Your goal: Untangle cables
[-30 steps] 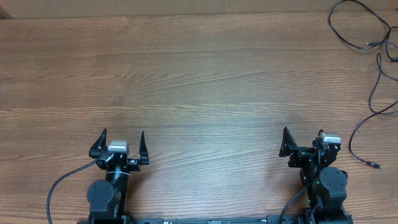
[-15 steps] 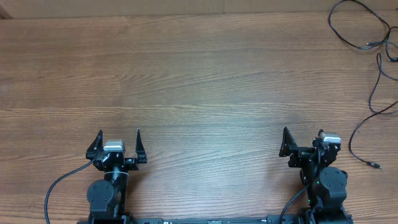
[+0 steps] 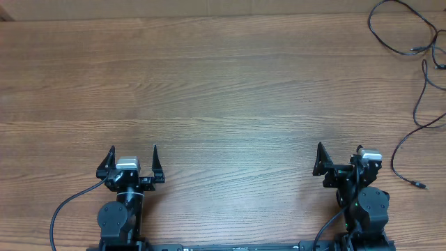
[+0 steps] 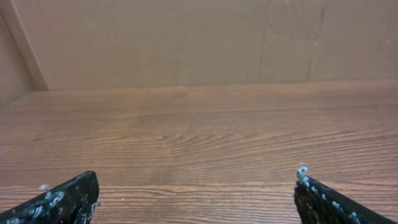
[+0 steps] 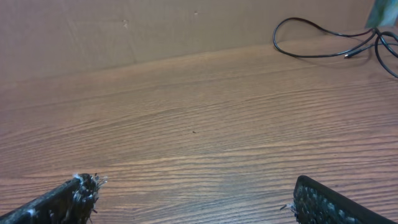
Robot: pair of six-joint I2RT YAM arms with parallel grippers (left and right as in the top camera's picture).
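Observation:
The cables [image 3: 411,42] are thin black cords in loose strands along the table's far right edge, from the top corner down to a small plug [image 3: 420,185]. In the right wrist view they [image 5: 323,46] show at the far upper right. My left gripper [image 3: 132,157] is open and empty near the front left. It also shows in the left wrist view [image 4: 196,190] with only bare wood between its fingers. My right gripper [image 3: 339,159] is open and empty near the front right, just left of the cables. It also shows in the right wrist view [image 5: 196,193].
The wooden table [image 3: 223,90] stretches between and beyond both arms. A brown wall [image 4: 186,37] stands along its far edge. Thicker black arm cables hang at the front by each base.
The left gripper shifted slightly to the left between one second ago and half a second ago. Nothing has moved since. The right arm and the cables stayed still.

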